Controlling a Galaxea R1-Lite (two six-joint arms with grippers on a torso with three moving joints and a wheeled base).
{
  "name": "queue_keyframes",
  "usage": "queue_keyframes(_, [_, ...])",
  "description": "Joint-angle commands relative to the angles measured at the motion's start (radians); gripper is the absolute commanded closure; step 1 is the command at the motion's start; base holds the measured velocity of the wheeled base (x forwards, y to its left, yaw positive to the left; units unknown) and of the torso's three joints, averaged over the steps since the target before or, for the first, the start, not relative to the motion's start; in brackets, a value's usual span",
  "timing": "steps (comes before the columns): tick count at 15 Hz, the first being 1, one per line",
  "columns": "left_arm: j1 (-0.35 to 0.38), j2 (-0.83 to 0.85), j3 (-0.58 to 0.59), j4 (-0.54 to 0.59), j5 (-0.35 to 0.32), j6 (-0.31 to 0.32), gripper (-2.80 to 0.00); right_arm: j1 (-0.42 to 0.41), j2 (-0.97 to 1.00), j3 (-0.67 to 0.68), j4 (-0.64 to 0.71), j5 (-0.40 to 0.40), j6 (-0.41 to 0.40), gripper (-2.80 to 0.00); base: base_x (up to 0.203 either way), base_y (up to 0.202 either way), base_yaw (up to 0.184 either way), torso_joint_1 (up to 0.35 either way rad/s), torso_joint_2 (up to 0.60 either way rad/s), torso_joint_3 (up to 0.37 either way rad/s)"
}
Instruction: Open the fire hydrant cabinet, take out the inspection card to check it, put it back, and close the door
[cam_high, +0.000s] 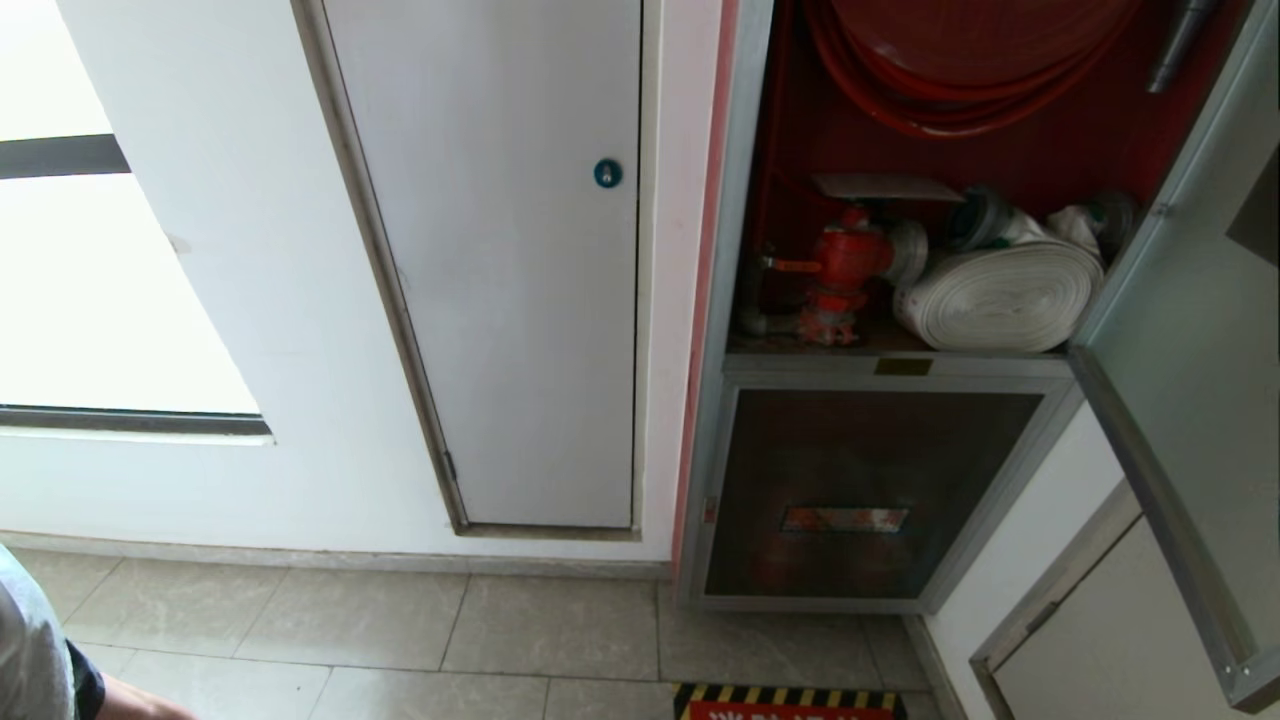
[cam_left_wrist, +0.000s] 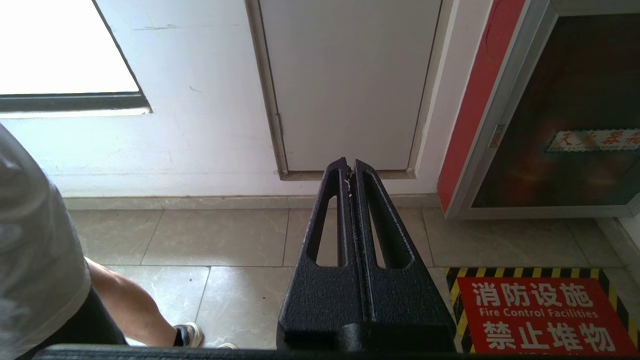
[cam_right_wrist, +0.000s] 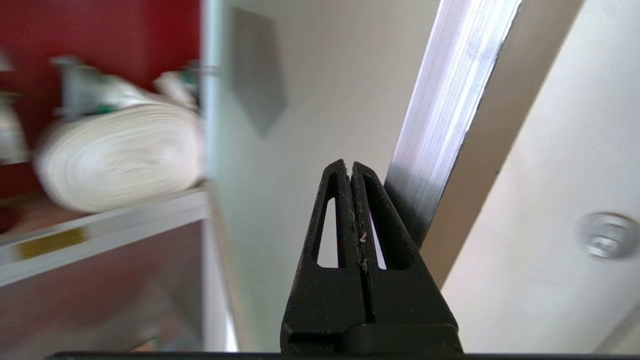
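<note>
the cabinet (cam_high: 800, 150) fills the upper right of the head view, its door (cam_high: 1190, 400) swung open along the right edge of the frame. inside, a red reel (cam_high: 960, 50) hangs at the top; below it a red valve (cam_high: 850, 265) stands just beside a rolled white hose (cam_high: 1000, 295) on the shelf. a small brass plate (cam_high: 903, 367) sits on the frame under the shelf, above a lower glass panel (cam_high: 860, 500) with a red label. a white card can be made out lying above the red valve.

the right gripper (cam_right_wrist: 350, 167) has its fingers pressed together, holding nothing — its tip sits close to the door's aluminium frame (cam_right_wrist: 450, 100), whether touching i cannot tell. the left gripper (cam_left_wrist: 349, 165) is likewise closed and empty, pointing forward before a white panel (cam_left_wrist: 350, 75).

a person's leg (cam_left_wrist: 130, 305) shows at the lower left, and a red floor sign (cam_left_wrist: 545, 315) lies at the lower right.
</note>
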Motion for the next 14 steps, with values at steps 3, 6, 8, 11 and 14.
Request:
queue_keyframes(3, [0.0, 0.0, 0.0, 0.0, 0.0, 0.0, 0.0, -0.085, 0.001, -0.009, -0.003, -0.004, -0.001, 0.0, 0.0, 0.0, 0.0, 0.0, 0.0, 0.0])
queue_keyframes(6, [0.0, 0.0, 0.0, 0.0, 0.0, 0.0, 0.0, -0.139, 0.019, -0.009, 0.027, -0.001, -0.001, 0.0, 0.0, 0.0, 0.0, 0.0, 0.0, 0.0])
queue_keyframes(8, [0.0, 0.001, 0.0, 0.0, 0.0, 0.0, 0.0, -0.186, 0.053, -0.012, 0.031, 0.002, 0.0, 0.0, 0.0, 0.0, 0.0, 0.0, 0.0, 0.0])
queue_keyframes(11, [0.0, 0.0, 0.0, 0.0, 0.0, 0.0, 0.0, -0.201, 0.071, -0.015, 0.03, 0.003, 0.0, 0.0, 0.0, 0.0, 0.0, 0.0, 0.0, 0.0])
queue_keyframes(14, [0.0, 0.001, 0.0, 0.0, 0.0, 0.0, 0.0, -0.212, 0.071, -0.021, 0.032, 0.001, 0.0, 0.0, 0.0, 0.0, 0.0, 0.0, 0.0, 0.0])
